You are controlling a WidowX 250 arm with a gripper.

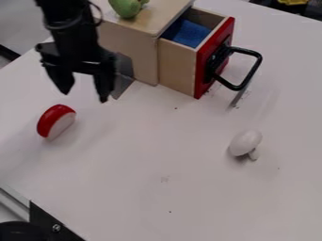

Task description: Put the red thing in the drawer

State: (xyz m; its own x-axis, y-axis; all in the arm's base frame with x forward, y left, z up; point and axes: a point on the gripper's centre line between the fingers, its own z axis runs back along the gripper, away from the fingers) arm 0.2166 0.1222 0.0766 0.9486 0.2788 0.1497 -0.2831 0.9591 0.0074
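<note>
red piece lying outside the open drawer, gripper hanging released

the drawer (213, 59) is standing pulled out of a light wooden box (125, 42), its red front is facing right in the view, and a black handle (250, 70) is sticking out from that front. inside the drawer a blue thing (190, 34) is lying towards the box end. the red thing (55, 121), a rounded piece with a pale flat face, is resting on the table (164, 193), well apart from the drawer, to its left and nearer the camera. the black gripper (85, 95) is hanging to the left of the drawer, between it and the red thing across the view; its two fingers are pointing down and standing spread apart, gripping nothing. how high the tips are hanging above the table is hard to judge from this slant. a white mushroom-shaped thing (245, 142) is lying on the table nearer the camera than the drawer. a green thing (125, 6) is sitting on top of the box, left of the drawer.
</note>
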